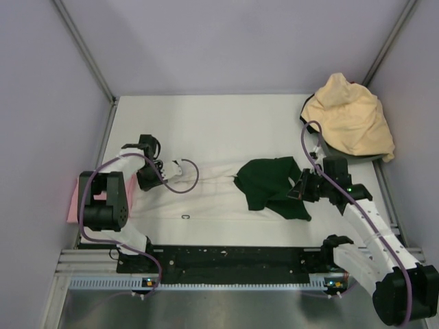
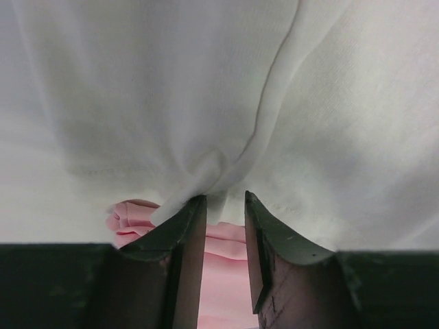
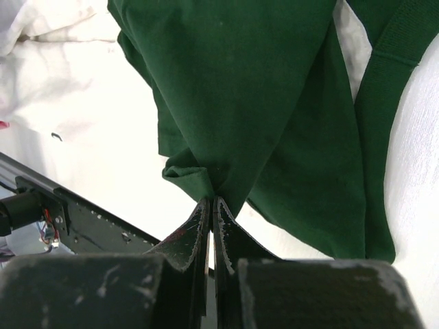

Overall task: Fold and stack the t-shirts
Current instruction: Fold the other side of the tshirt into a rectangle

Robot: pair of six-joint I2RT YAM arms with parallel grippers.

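A white t-shirt [image 1: 212,195] lay spread flat on the table [image 1: 226,123] between the two arms, its long axis running left to right across the top view. The left gripper [image 2: 225,199] was at the shirt's left end. Its jaws stood a narrow gap apart, with a bunched fold of white cloth lying between their tips and creases fanning away from that point. A pink t-shirt [image 2: 219,274] showed below the white hem in the left wrist view. From above it lay at the table's left edge, partly hidden by the left arm. At the white shirt's right end, dark green cloth [image 1: 271,186] lay crumpled on top of it, stretching slantwise from far left to near right. The right gripper [image 3: 211,202] had its jaws almost together on a gathered edge of the green cloth. A pale yellow-tan t-shirt [image 1: 350,116] sat heaped in the far right corner, well apart from both grippers
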